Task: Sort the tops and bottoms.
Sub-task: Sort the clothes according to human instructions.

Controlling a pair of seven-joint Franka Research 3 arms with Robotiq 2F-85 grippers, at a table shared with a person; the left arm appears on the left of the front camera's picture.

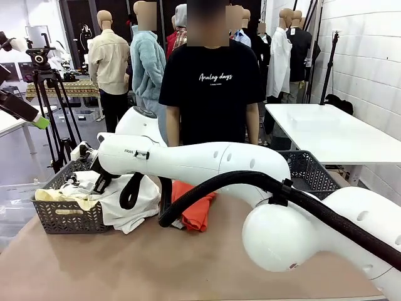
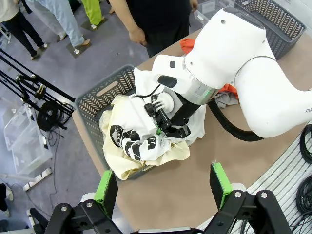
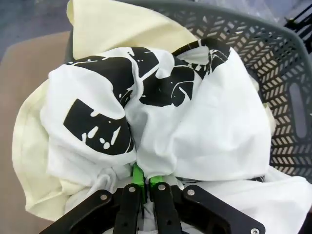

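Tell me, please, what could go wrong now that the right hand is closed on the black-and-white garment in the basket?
1. The right hand pinches only a small fold of the black-and-white patterned garment, so the cloth may slip out during a lift.
2. The pale yellow garment lies bunched under it and hangs over the rim of the grey basket; it may be dragged out together.

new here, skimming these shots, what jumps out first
The right arm stretches across the table to the left basket, where the right hand is shut on a black-and-white garment. The left hand hangs open above it, and an orange garment lies mid-table.
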